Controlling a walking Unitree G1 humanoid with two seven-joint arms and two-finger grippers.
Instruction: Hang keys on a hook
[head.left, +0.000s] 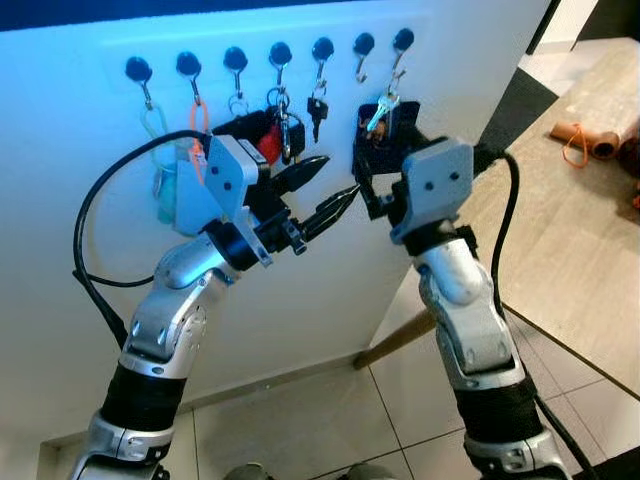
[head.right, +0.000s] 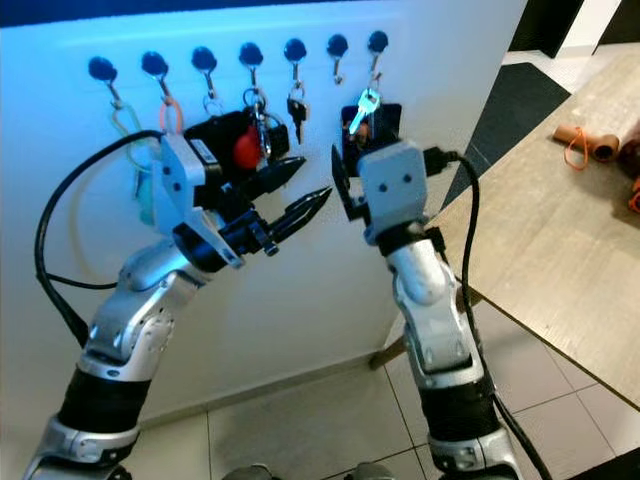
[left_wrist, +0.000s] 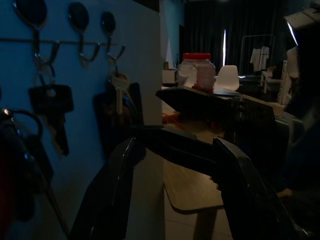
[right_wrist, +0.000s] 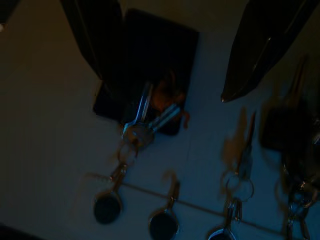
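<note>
White panel (head.left: 470, 90) carried seven black hooks (head.left: 280, 52) in a row; the silver keys (head.left: 383, 110) with a black fob hung on the far-right hook (head.left: 403, 39). Right gripper (right_wrist: 165, 65), fingers spread, sat just below them, and pulling back carelessly might snag and unhook them. Left gripper (head.left: 325, 190) hovered spread near another key bunch (head.left: 285, 125), which it could knock.

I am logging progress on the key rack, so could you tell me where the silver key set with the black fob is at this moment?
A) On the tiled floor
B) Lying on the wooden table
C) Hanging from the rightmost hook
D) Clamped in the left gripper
C: the key set dangles from the rightmost hook, with the open right gripper just in front of it.
</note>
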